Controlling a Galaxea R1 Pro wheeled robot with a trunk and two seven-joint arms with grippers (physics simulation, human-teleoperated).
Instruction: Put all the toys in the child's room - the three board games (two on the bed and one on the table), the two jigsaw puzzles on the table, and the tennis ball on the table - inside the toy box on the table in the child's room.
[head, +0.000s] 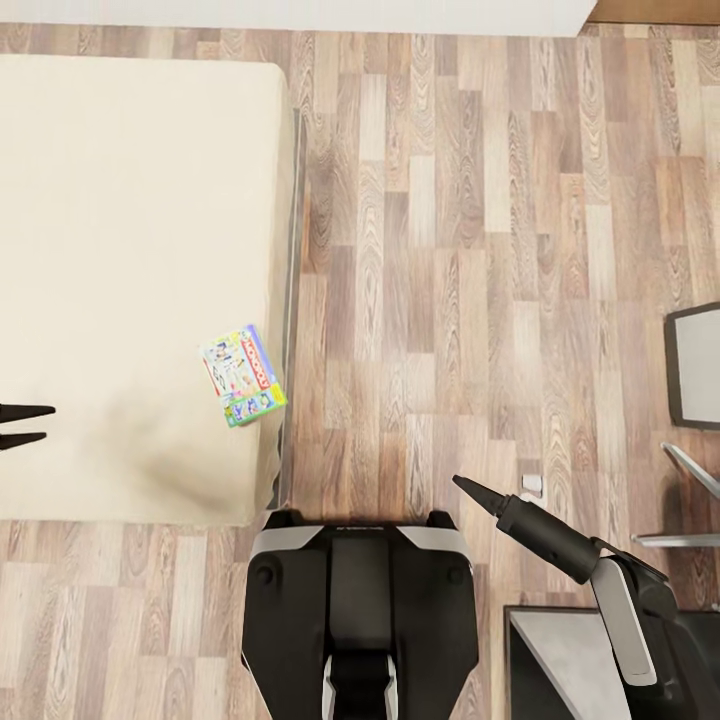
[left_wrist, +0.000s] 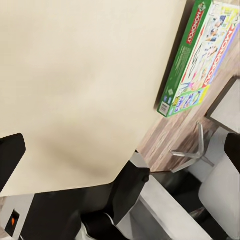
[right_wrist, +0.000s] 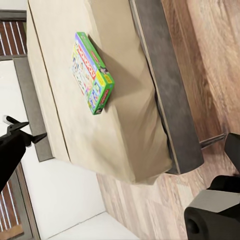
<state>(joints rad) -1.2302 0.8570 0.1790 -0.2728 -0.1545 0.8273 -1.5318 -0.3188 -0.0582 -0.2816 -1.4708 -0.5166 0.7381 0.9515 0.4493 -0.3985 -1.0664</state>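
Note:
One board game (head: 243, 375), a flat box with a green edge and a busy pastel cover, lies on the beige bed (head: 120, 250) close to its right edge. The left wrist view shows the board game (left_wrist: 197, 60) up close, and it lies flat on the mattress in the right wrist view (right_wrist: 91, 71). My left gripper (head: 48, 423) hovers over the bed to the left of the box, open, with nothing between its fingers (left_wrist: 10, 155). My right gripper (head: 468, 488) hangs over the wood floor to the right of the bed, open and empty, its fingers (right_wrist: 10, 155) spread wide.
The bed's dark grey frame (head: 296, 250) runs along the mattress edge. A grey chair (head: 696, 366) with metal legs (head: 690, 470) stands at the right. A grey surface (head: 570, 655) sits at the lower right beside my base (head: 360, 600). Wood floor (head: 450, 250) spreads right of the bed.

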